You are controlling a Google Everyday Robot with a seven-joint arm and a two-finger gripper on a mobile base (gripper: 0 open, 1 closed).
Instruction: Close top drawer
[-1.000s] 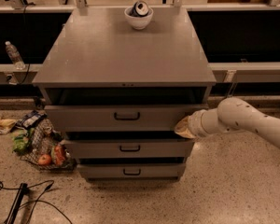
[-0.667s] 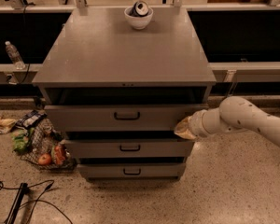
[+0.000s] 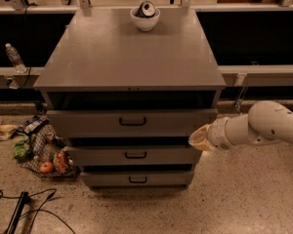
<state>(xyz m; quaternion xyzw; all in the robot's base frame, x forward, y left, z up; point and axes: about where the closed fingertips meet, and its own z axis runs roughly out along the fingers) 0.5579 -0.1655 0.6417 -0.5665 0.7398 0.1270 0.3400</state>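
The top drawer [image 3: 88,123] of the grey cabinet is pulled out a little, with a dark gap between its front and the cabinet top [image 3: 127,57]. Its small dark handle [image 3: 132,122] sits in the middle of the front. My white arm [image 3: 263,126] reaches in from the right. My gripper [image 3: 198,138] is at the lower right corner of the top drawer's front, touching or very near it.
The middle drawer [image 3: 97,156] and the bottom drawer [image 3: 102,179] also stick out slightly. A white bowl [image 3: 145,19] holding a can stands at the back of the cabinet top. A mesh bag of fruit [image 3: 44,152], a water bottle [image 3: 14,57] and floor cables [image 3: 19,208] lie at left.
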